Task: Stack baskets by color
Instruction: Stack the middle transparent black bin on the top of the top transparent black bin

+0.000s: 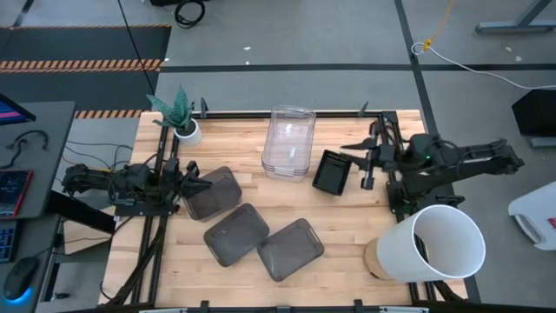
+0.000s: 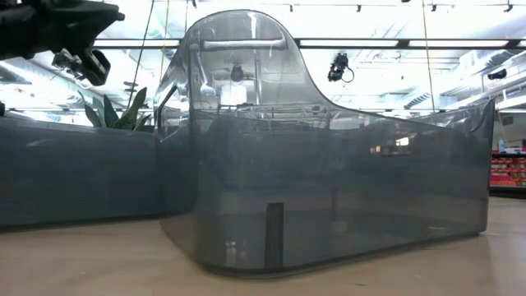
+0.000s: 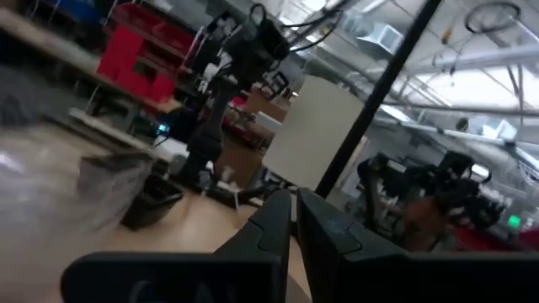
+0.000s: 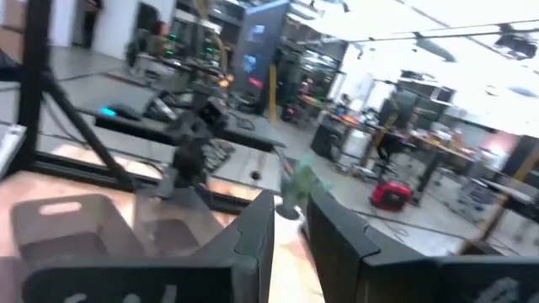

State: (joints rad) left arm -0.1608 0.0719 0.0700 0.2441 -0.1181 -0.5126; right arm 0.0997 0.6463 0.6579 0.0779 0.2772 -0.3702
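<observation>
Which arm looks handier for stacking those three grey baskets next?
Probably the left: its tool is high above the nearest grey basket, while the right tool moves high above the table by the black basket.

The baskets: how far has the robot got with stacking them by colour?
Partly done, it seems. The clear baskets already look stacked at the table's back. The black baskets sit beside them, apparently nested. Left to do: three smoky grey baskets lie separate, unstacked. The left gripper is well above one of them, nearly shut; I cannot tell whether it grips. The right gripper is moving high above the table near the black ones.
</observation>
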